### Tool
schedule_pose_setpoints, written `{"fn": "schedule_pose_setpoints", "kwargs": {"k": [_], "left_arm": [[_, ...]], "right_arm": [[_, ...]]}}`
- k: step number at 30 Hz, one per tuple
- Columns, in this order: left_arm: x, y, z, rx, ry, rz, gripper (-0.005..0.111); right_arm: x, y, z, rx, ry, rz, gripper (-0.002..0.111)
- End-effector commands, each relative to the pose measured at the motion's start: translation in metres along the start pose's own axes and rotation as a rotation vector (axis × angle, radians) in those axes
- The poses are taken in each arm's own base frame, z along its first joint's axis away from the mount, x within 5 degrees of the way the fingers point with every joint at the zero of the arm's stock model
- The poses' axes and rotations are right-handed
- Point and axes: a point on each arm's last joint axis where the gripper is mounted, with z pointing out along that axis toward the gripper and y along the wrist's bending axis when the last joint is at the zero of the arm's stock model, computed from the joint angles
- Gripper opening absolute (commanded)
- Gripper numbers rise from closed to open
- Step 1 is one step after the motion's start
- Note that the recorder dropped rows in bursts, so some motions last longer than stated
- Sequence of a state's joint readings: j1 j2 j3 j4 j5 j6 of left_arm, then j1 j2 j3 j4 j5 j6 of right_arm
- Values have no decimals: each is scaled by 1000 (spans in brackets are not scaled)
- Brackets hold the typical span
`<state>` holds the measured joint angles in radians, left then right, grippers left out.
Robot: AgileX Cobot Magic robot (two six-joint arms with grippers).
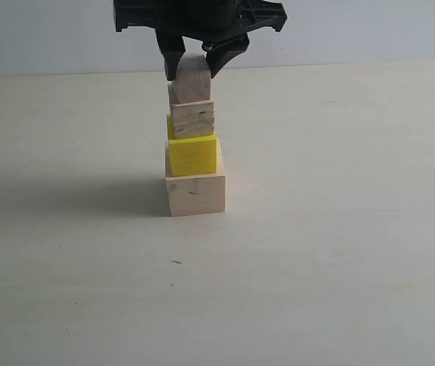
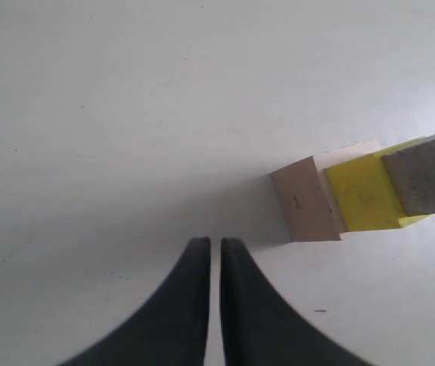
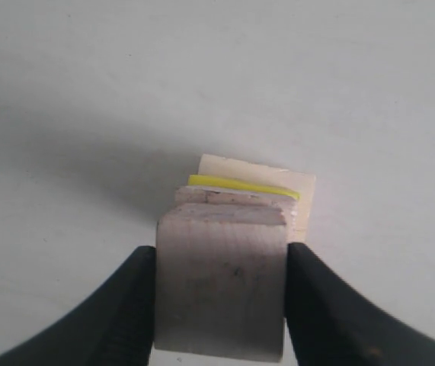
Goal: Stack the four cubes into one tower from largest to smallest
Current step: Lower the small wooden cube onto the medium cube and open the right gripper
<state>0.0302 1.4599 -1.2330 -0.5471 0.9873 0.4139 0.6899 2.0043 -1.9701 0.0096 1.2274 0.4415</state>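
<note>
Tower [image 1: 193,149] stood approx mid-tabletop [image 1: 339,252], well clear of the near edge and short of the far edge, a bit L of centre in the ext. view.

Bottom: largest cube [image 1: 195,195], pale wood, flat on the tabletop. On it the yellow cube [image 1: 193,155], on that the plywood cube [image 1: 193,119] w/ layered grain showing. Sides weren't flush; each level sat slightly turned or offset vs the one below.

Top: smallest cube [image 1: 190,81], pale wood, about upright on the stack. Its lower end met the plywood cube's top face. Couldn't tell if it sat fully flat there.

R gripper [image 1: 196,67] came down from above and pinched the smallest cube btwn its two black fingers, one pressed on each side. R wrist view confirmed this: fingers [image 3: 137,305] tight against the block's flanks, w/ slivers of the plywood, yellow and largest cubes peeking out beyond it.

L gripper [image 2: 215,245] hung over bare tabletop, near the tower but apart from it, toward the L edge. Its fingers were drawn nearly together, only a thin slit btwn them, w/ nothing held. L wrist view showed the lower three cubes side-on. The tower cast a soft shadow [image 1: 87,191] toward the L edge.
</note>
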Motion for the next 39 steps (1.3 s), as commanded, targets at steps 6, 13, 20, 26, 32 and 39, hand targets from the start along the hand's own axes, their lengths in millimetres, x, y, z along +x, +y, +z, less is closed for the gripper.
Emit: {"fn": "schedule_pose_setpoints", "kwargs": {"k": [6, 13, 20, 26, 32, 39], "left_arm": [[0, 0, 1, 10, -5, -8, 8], [0, 0, 1, 10, -5, -8, 8], [0, 0, 1, 10, -5, -8, 8], [0, 0, 1, 10, -5, -8, 8], [0, 0, 1, 10, -5, -8, 8], [0, -1, 1, 11, -1, -8, 8]], "right_arm": [[-1, 3, -5, -20, -17, 4, 12], [-1, 3, -5, -20, -17, 4, 48], [-1, 3, -5, -20, -17, 4, 73], [-1, 3, -14, -30, -31, 5, 73], [4, 3, -63, -92, -115, -29, 73], [11, -5, -111, -81, -232, -117, 61]]}}
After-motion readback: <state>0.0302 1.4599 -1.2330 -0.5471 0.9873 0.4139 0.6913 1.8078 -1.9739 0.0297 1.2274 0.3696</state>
